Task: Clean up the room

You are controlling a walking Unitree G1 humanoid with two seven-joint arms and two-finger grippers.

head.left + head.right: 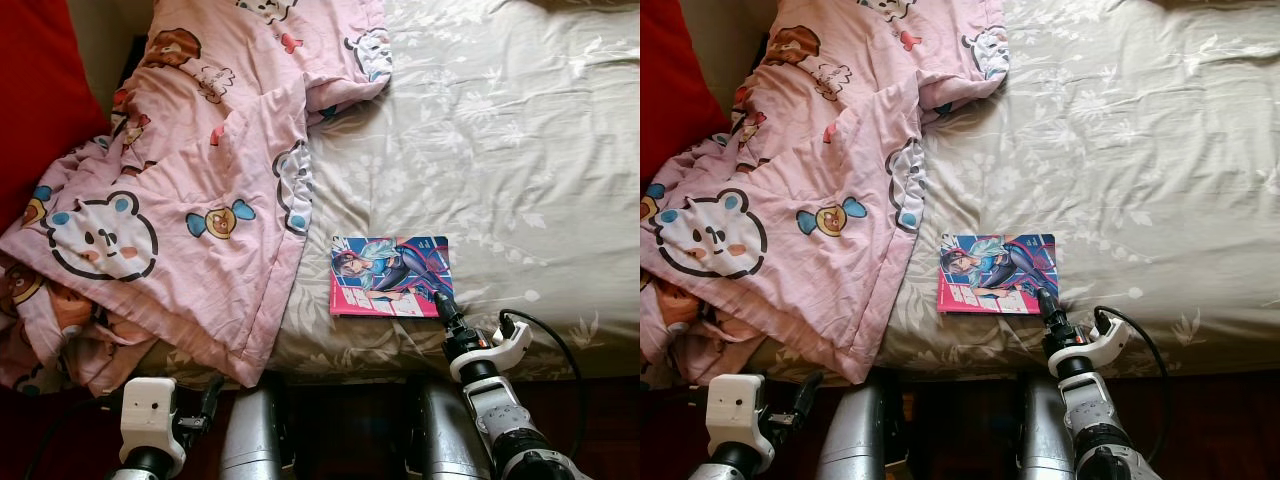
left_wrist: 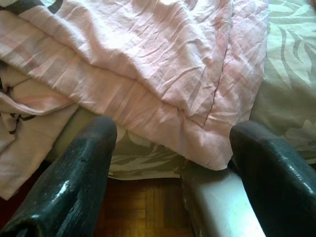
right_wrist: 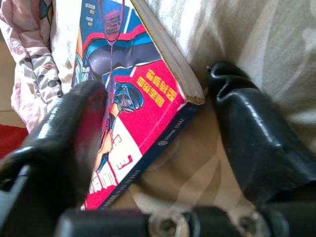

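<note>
Here the right gripper (image 1: 441, 300) sits at the near right corner of the manga book (image 1: 390, 275), fingers spread with one over the cover and one on the grey floral bedsheet (image 1: 500, 130) beside the page edge, likely straddling the corner to pinch it up. The book lies flat near the bed's front edge, just beside the pink cartoon duvet (image 1: 200, 180). The left gripper (image 2: 168, 163) hangs low by the duvet's corner, fingers open, idle.
</note>
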